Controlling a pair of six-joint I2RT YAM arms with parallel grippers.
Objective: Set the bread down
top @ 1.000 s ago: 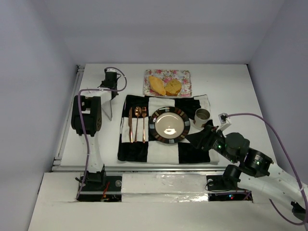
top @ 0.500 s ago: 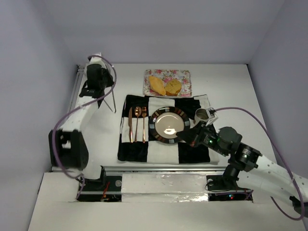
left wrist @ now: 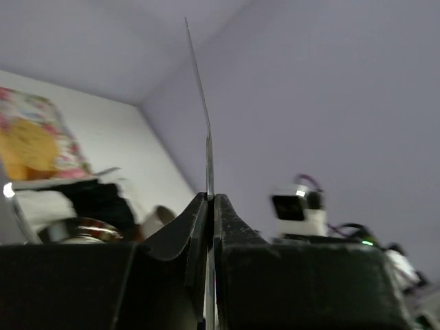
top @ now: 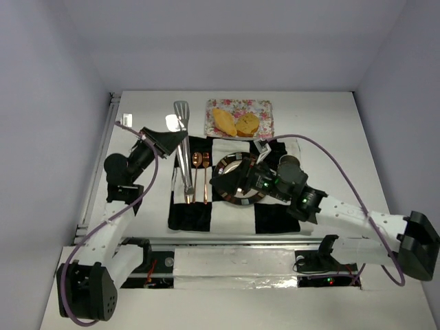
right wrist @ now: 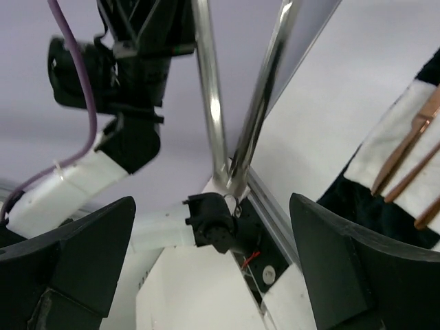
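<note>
Bread [top: 227, 122] — a longer pale yellow-orange wedge [top: 221, 117] and a shorter, browner chunk [top: 248, 123] — is seen lying on a floral tray [top: 261, 106] at the far side of the table [top: 330, 130], the two pieces side by side, with the wedge on the left. Neither piece is touched by an arm. Just nearer than the tray a black-and-white checked mat [top: 189, 216] is spread; on it a dark-rimmed plate [top: 229, 165] is set at the centre, and copper cutlery [top: 201, 175] is laid in a row to the plate's left. Metal tongs [top: 183, 148] are held above the mat's left edge by the left gripper [top: 172, 142], their broad tips pointing toward the far side and ending just left of the tray. In the left wrist view the fingers are seen pressed together on the tongs, which appear there edge-on as a thin blade rising between them. The right gripper [top: 230, 180] is shown over the plate, hiding much of it, and is turned toward the left arm. In the right wrist view its jaws are spread wide and hold nothing — the two bright arms of the tongs are seen beyond them, meeting at their lower end, apart from both fingers.
</note>
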